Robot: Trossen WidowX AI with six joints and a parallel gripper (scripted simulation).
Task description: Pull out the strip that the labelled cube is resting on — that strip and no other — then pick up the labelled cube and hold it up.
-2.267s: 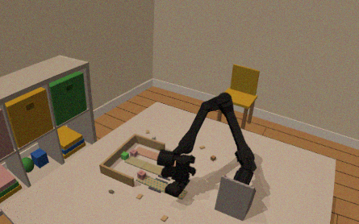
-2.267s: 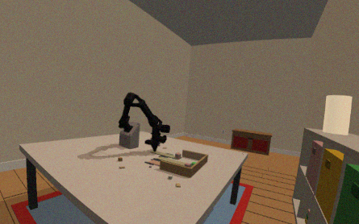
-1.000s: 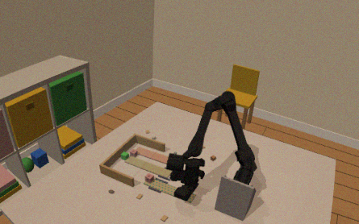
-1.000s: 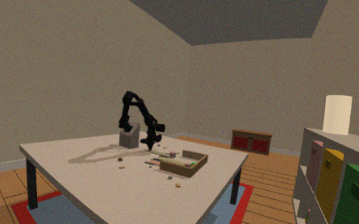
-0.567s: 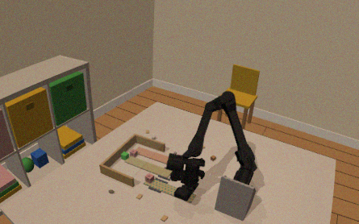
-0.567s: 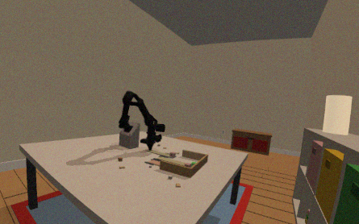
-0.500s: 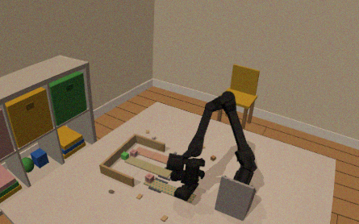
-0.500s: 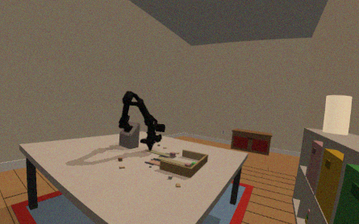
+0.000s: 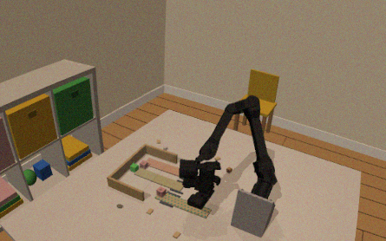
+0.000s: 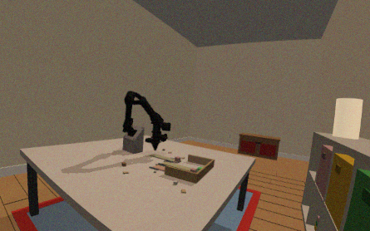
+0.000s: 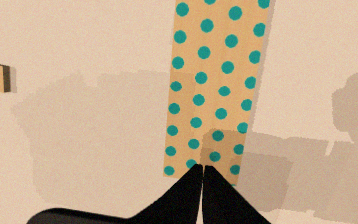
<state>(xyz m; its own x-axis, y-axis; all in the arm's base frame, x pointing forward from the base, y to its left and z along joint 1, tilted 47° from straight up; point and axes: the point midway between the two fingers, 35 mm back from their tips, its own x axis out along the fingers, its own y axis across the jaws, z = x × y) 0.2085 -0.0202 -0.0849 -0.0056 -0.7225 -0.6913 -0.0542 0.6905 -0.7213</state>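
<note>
Pressing tips together, the hand (image 11: 202,169) sits at the near end of the dotted strip (image 11: 215,75), pinching nothing. That strip lies drawn clear of the wooden frame (image 9: 126,187). A pink cube (image 9: 161,191), label unreadable, rests mid-worktop (image 9: 317,208) by the strip's far end. Judged: pull near done; lift remains.

High corner view, distant side view, wrist close-up, all sharing table (image 9: 317,204).
</note>
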